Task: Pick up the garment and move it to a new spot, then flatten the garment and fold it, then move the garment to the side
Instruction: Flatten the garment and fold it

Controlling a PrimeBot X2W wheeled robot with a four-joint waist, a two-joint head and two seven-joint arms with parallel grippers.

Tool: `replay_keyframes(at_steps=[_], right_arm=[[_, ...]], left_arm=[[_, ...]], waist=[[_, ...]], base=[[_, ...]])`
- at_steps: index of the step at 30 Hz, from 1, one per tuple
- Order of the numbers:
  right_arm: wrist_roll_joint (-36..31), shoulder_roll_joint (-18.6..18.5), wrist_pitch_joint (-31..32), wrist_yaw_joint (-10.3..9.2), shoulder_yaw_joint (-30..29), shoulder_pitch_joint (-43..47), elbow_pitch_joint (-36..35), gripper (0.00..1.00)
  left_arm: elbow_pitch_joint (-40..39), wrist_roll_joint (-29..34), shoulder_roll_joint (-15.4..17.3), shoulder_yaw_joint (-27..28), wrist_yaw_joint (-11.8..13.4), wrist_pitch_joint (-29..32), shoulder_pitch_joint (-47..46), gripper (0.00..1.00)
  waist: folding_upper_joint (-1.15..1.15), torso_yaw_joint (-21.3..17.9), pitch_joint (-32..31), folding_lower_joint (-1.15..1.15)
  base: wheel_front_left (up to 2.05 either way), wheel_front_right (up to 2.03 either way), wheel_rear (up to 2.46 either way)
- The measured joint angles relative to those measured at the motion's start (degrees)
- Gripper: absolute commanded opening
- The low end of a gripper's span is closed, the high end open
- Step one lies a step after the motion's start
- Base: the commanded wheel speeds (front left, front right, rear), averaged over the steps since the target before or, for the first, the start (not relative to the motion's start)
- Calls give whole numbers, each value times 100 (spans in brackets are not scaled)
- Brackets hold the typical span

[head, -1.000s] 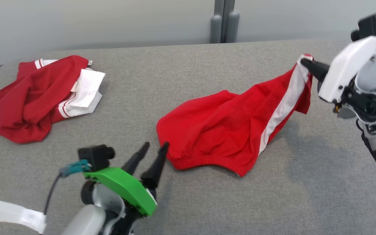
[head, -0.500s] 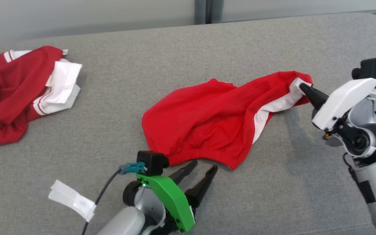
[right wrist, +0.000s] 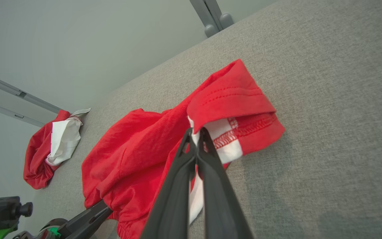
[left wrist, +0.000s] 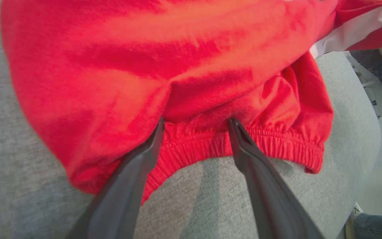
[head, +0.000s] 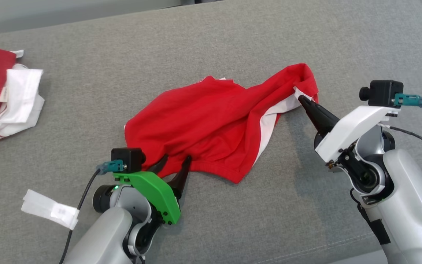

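The garment [head: 211, 121] is a pair of red shorts with a white side stripe, lying crumpled across the middle of the grey surface. My right gripper [head: 300, 99] is shut on its white-striped leg hem at the right end, seen close up in the right wrist view as the hem [right wrist: 230, 109] pinched by the gripper [right wrist: 196, 132]. My left gripper [head: 176, 160] stands open at the elastic waistband. In the left wrist view its two fingers straddle the waistband [left wrist: 211, 146], the gripper [left wrist: 196, 124] having its tips on the red cloth.
A second red and white garment [head: 2, 99] lies bunched at the far left, also visible as the bundle [right wrist: 51, 146] in the right wrist view. A white paper tag [head: 50, 209] lies near the front left. The surface's front edge runs close below my right arm.
The head camera has tilted down and turned. My left gripper has come up to the waistband, its open fingers now on the cloth. The right gripper keeps its hold on the hem, lower toward the surface.
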Motion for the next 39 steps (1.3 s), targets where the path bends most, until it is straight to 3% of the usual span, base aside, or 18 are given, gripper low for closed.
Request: replay_keyframes(at_steps=[7, 8, 9, 10, 11, 18, 22, 25, 32, 39], right_arm=[[-35, 80, -288, 137, 49, 148, 34, 0], [-35, 111, -312, 175, 67, 148, 43, 0], [-35, 145, -352, 178, 92, 148, 44, 0], [-35, 163, -380, 193, 119, 148, 52, 0], [-35, 171, -389, 225, 130, 148, 64, 0], [-33, 174, -599, 287, 89, 224, 176, 0], [88, 197, -647, 444, 66, 337, 140, 0], [336, 197, -627, 675, 93, 515, -32, 0], [1141, 154, -613, 987, -58, 732, -984, 0], [1928, -163, -243, 1032, -21, 917, -2416, 0]], left_arm=[[380, 182, -102, -78, 0, -64, -344, 100], [439, 208, -104, -103, 0, -64, -365, 78], [490, 223, -104, -131, 0, -65, -387, 44], [523, 227, -110, -143, 0, -65, -409, 35], [553, 227, -110, -143, 0, -67, -427, 0], [749, 197, -122, -222, -174, -46, -524, 0], [508, -7, -81, -285, -519, 253, -528, 0], [86, -115, 48, -420, -803, 426, -522, 0], [-1023, -383, 802, -96, -1020, 670, -520, 0], [-2132, -1255, 1438, 420, -1062, 1212, -270, 0]], waist=[[0, -157, 162, 0], [0, -165, 171, 0], [0, -171, 177, 0], [0, -175, 182, 0], [0, -179, 185, 0], [0, -152, 131, 0], [0, -99, 56, 0], [0, -31, -18, 0], [0, 158, -306, 0], [0, 276, -675, 0]], base=[[0, 0, 0], [0, 0, 0], [0, 0, 0], [0, 0, 0], [0, 0, 0], [0, 0, 0], [0, 0, 0], [0, 0, 0], [0, 0, 0], [0, 0, 0]])
